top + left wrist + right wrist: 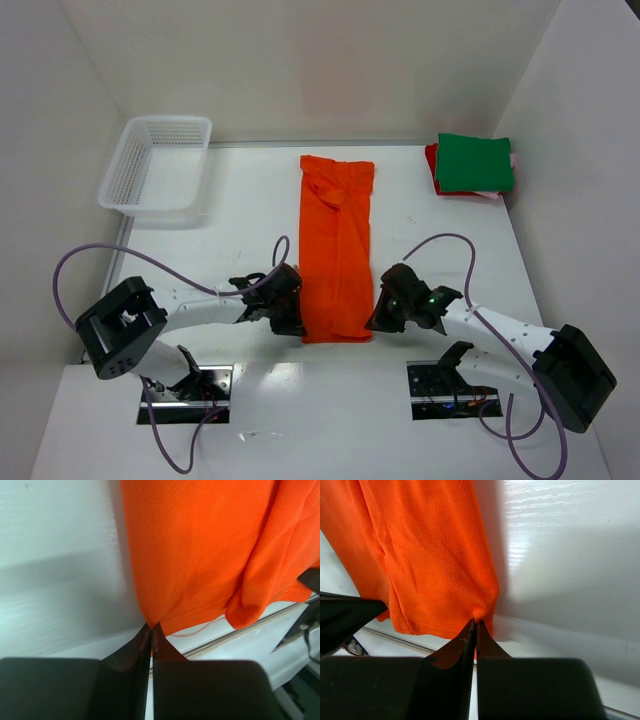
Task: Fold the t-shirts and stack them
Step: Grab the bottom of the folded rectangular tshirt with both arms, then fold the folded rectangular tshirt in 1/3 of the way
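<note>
The orange t-shirt (336,240) lies folded into a long narrow strip down the middle of the table. My left gripper (292,318) is shut on its near left hem corner, seen pinched in the left wrist view (151,626). My right gripper (376,318) is shut on the near right hem corner, seen pinched in the right wrist view (476,621). The orange cloth (200,545) hangs from the left fingertips, and the same cloth (425,550) from the right ones. A stack of folded shirts, green (474,162) over red (432,160) and pale pink (490,196), sits at the far right.
A white mesh basket (158,165) stands at the far left corner. White walls close in the table at the back and on both sides. The table's near edge (330,362) runs just on the near side of both grippers, with the arm bases below it.
</note>
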Action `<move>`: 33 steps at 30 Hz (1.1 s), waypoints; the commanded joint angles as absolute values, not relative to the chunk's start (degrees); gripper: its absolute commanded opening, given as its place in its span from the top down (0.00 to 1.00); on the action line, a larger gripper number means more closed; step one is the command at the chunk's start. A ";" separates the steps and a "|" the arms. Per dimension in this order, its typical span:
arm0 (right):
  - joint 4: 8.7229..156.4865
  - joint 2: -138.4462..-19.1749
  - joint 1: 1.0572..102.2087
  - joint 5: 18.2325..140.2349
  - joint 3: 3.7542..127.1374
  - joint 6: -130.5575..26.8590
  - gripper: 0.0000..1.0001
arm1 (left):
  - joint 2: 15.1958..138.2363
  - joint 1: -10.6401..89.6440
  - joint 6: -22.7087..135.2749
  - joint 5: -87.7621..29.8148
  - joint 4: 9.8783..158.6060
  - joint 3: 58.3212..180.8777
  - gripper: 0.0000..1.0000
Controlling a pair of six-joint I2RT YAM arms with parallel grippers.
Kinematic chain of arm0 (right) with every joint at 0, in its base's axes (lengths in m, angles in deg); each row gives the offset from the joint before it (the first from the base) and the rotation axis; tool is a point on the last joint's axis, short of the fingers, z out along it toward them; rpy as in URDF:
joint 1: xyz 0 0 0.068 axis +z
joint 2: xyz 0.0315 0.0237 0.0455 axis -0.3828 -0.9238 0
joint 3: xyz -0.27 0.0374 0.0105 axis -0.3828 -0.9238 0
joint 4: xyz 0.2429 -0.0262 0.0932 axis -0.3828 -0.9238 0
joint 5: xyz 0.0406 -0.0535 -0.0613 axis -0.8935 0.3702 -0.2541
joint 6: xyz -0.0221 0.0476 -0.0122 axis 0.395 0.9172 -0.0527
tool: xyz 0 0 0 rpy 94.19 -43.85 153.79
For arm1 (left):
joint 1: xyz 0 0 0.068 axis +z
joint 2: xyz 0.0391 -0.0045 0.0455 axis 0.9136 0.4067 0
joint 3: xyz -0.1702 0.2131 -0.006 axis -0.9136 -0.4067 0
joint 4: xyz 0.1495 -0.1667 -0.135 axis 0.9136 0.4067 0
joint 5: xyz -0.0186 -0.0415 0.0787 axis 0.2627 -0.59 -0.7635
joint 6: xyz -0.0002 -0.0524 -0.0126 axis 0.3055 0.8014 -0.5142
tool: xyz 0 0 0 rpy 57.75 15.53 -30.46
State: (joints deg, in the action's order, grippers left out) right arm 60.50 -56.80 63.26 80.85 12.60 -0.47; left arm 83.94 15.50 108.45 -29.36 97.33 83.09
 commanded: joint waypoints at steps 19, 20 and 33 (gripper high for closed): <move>55.78 -63.29 62.94 86.61 29.26 -1.53 1.00 | 79.01 21.61 100.43 -33.63 110.69 97.17 1.00; 55.78 -63.99 61.98 87.31 31.19 -2.32 1.00 | 79.01 22.57 99.73 -32.76 110.69 98.39 1.00; 57.00 -78.58 48.97 84.95 45.44 -11.90 1.00 | 96.29 37.88 84.34 -19.84 109.64 113.69 1.00</move>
State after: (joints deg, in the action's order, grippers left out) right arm 56.46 -75.44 49.71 85.16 41.54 -8.67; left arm 92.18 37.25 89.52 -24.59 109.70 109.62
